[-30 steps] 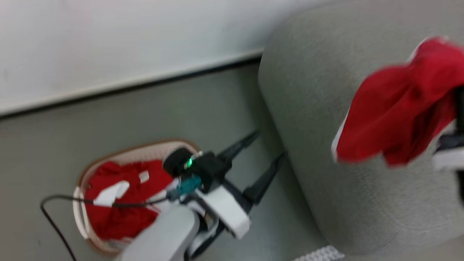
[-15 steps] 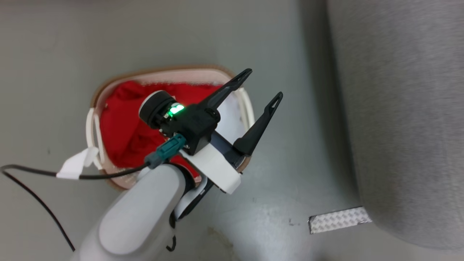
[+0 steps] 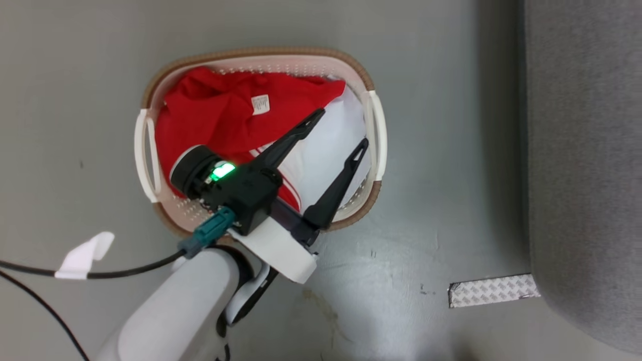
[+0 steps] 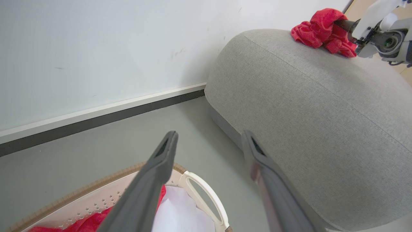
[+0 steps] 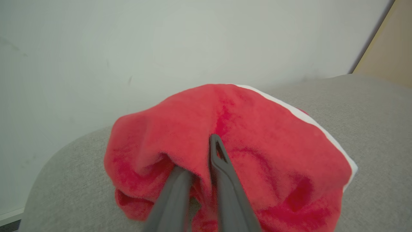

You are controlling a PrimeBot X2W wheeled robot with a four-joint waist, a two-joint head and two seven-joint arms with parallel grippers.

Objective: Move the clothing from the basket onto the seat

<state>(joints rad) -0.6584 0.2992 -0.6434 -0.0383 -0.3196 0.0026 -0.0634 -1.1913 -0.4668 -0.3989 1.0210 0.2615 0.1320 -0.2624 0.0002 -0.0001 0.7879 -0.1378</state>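
Observation:
In the head view the white basket (image 3: 261,51) with a brown rim stands on the floor. It holds red clothing (image 3: 215,115) and a plain white cloth (image 3: 326,150). My left gripper (image 3: 342,127) hangs open over the basket's right half, nothing between its fingers; the left wrist view shows it (image 4: 209,133) above the basket rim (image 4: 80,193). The grey seat (image 3: 587,150) lies to the right. On the seat top (image 4: 305,96) rests another red garment (image 4: 318,29), with my right gripper (image 4: 346,24) in it. The right gripper (image 5: 199,154) is opening on that garment (image 5: 257,135), white trim showing.
A white wall with a dark baseboard (image 4: 96,119) runs behind the basket and seat. A strip of silvery tape (image 3: 494,290) lies on the grey floor near the seat's base. A black cable with a white tag (image 3: 83,255) trails from my left arm.
The head camera has swung from the seat down onto the basket, so the right gripper and its red garment have left that view. The left gripper stays open over the basket.

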